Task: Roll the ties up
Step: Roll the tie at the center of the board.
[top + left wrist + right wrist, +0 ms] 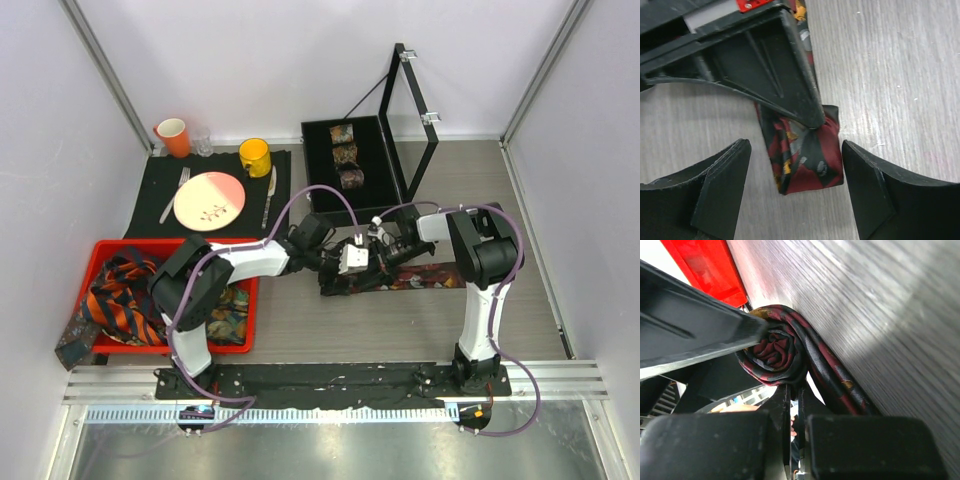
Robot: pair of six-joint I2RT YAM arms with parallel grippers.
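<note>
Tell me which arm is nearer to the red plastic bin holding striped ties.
Left. The left arm passes over the right side of the red plastic bin; the right arm stands away to its right, beyond the dark red patterned tie.

Rolled tie [807, 150] on table [400, 325], bin [130, 244] left

A grey wood-grain counter [400, 330] is seen under the left hand [340, 278]. Pale, plain walls [250, 60] are set beyond the hand and to either side of it, joined by slanted metal posts [105, 70]. Nearer than the hand, an aluminium rail [330, 378] is fixed along the counter's edge, and soft light is reflected off a brushed steel strip [330, 450]
</note>
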